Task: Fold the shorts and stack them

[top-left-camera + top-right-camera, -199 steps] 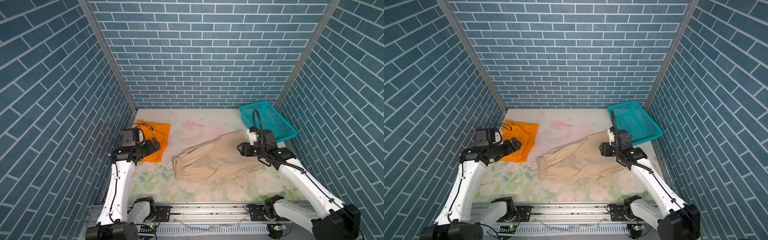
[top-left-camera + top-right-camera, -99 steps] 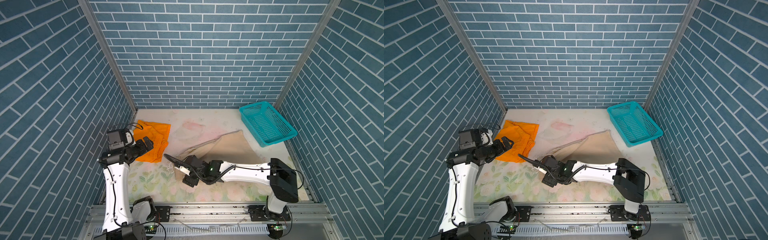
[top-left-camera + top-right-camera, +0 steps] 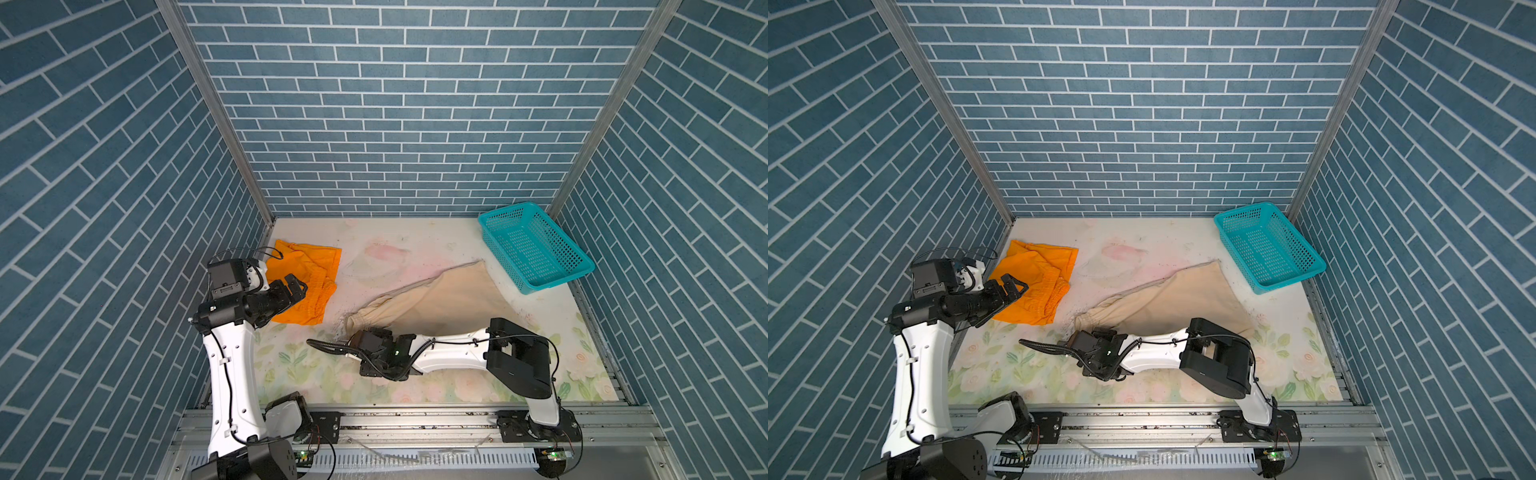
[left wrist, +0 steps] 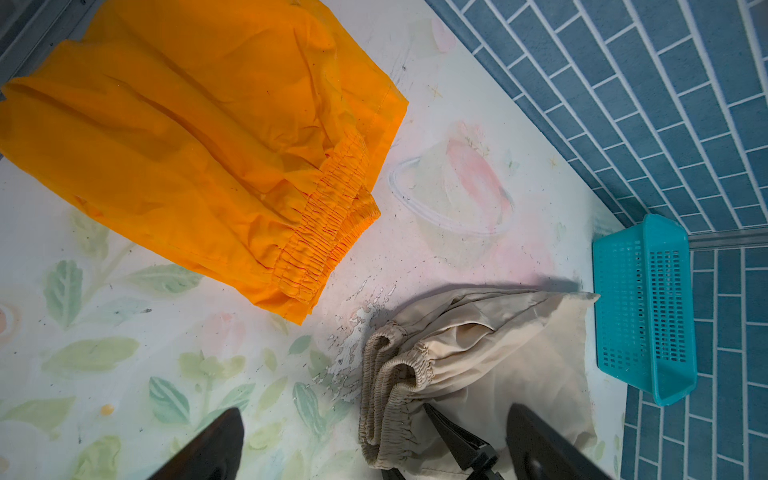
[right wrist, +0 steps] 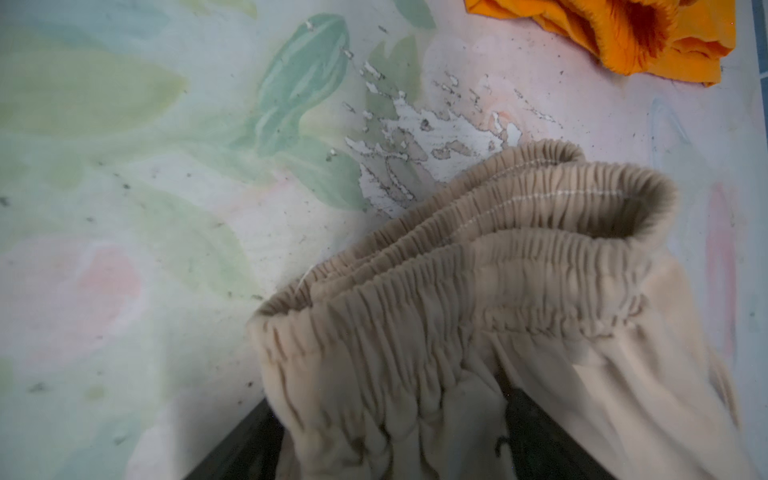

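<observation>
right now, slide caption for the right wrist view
The right gripper spread around the waistband of the beige shorts on the floral mat, orange shorts beyond

The orange shorts (image 3: 305, 286) lie loosely folded at left centre in both top views, well apart from the beige shorts (image 3: 440, 299), which lie doubled lengthwise at centre, gathered waistband lower left, legs toward upper right.
</observation>
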Robot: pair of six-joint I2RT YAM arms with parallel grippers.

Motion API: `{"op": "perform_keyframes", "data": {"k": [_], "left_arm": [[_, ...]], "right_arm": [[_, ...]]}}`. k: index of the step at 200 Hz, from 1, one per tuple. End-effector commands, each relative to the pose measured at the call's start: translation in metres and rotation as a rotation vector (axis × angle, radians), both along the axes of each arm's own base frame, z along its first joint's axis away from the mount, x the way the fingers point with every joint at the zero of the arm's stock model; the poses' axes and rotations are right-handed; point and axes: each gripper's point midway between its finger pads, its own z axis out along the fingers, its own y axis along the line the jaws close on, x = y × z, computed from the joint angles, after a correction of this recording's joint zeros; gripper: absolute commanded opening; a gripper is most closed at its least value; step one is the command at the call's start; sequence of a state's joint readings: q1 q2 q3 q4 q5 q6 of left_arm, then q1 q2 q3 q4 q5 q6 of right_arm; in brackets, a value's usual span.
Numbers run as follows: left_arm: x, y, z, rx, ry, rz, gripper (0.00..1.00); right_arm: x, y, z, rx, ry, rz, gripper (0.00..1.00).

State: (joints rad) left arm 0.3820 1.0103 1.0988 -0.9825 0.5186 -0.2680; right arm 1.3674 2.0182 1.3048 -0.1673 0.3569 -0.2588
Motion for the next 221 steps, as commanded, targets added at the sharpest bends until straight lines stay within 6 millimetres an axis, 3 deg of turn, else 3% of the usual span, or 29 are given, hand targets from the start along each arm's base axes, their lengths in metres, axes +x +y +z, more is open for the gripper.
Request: {"op": "perform_keyframes", "data": {"k": [1,19,41,51,70,93,157,221], "left_arm": [[-0.002,0.001,-0.006,0.002,0.020,-0.010,1.00],[0.000,0.002,-0.007,0.004,0.018,-0.011,1.00],[0.000,0.001,-0.009,0.001,0.028,-0.017,1.00],[0.000,0.000,-0.012,-0.008,0.036,-0.025,1.00],[-0.003,-0.001,-0.022,-0.022,0.065,-0.021,1.00],[-0.005,-0.007,-0.036,-0.069,0.091,-0.020,1.00],[-0.004,-0.037,-0.073,-0.294,0.103,0.009,1.00],[-0.002,-0.088,-0.123,-0.481,0.128,-0.024,1.00]], "right_arm": [[0.011,0.004,-0.003,-0.039,-0.103,0.025,0.81],[0.014,0.004,-0.008,-0.030,-0.144,0.026,0.77],[0.015,0.002,-0.012,-0.027,-0.151,0.031,0.63],[0.013,0.003,-0.013,-0.016,-0.138,0.036,0.52],[0.004,0.008,-0.011,0.030,-0.086,0.054,0.22],[-0.001,0.013,0.000,0.100,-0.030,0.045,0.00],[-0.001,0.017,0.039,0.414,0.079,-0.021,0.00],[0.007,0.014,0.043,0.474,0.101,-0.042,0.00]]}}
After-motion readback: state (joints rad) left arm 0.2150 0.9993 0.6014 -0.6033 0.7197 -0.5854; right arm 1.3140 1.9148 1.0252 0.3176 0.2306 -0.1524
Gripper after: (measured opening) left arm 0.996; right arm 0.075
